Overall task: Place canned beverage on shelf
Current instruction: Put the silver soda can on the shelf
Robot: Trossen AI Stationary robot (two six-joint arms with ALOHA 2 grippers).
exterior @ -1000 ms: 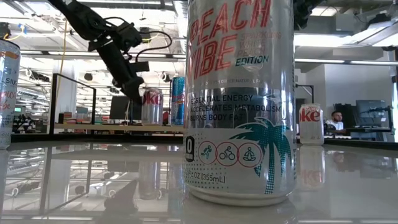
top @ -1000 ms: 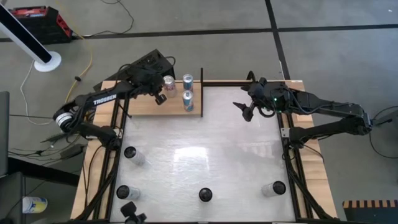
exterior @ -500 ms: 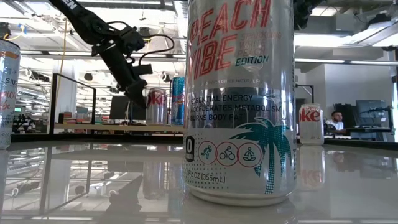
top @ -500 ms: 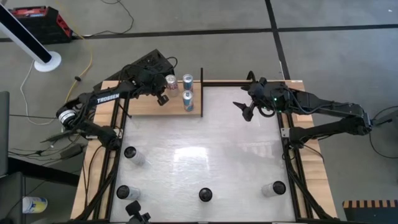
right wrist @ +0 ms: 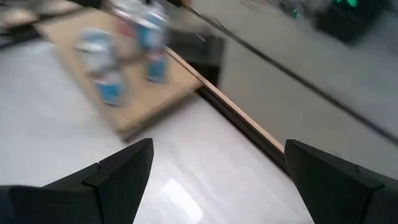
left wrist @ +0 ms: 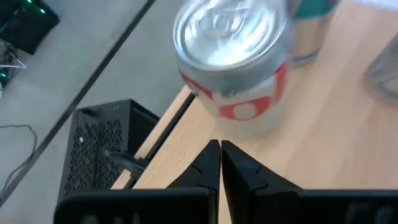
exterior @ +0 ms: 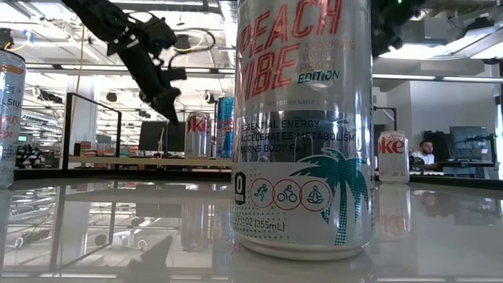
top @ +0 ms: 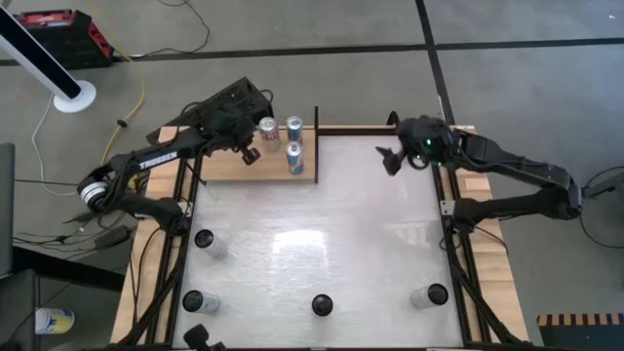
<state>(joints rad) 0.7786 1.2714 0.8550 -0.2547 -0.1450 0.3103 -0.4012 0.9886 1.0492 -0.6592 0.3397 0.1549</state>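
Note:
The shelf point(top: 229, 172), a light-wood plank with black uprights, lies at the table's far left. A silver-and-red can point(top: 265, 128) and two blue cans point(top: 294, 127) point(top: 294, 156) stand upright on it. My left gripper point(top: 250, 155) hangs shut just on the near-left side of the silver-and-red can point(left wrist: 233, 68), its tips point(left wrist: 220, 160) short of it. My right gripper point(top: 388, 161) hovers open above the table's far right part, with nothing between its fingers point(right wrist: 118, 177). It faces the shelf point(right wrist: 134, 93).
Several more cans stand on the white tabletop: near left point(top: 205, 240), near-left corner point(top: 193, 301), near middle point(top: 322, 305) and near right point(top: 430, 294). The near-middle can point(exterior: 302, 126) fills the low view. The table's middle point(top: 322, 224) holds nothing.
My left gripper has risen, still shut, and drawn slightly back from the silver-and-red can, which stays standing on the shelf. My right gripper, still open, has gone toward the table's far edge and turned toward the shelf.

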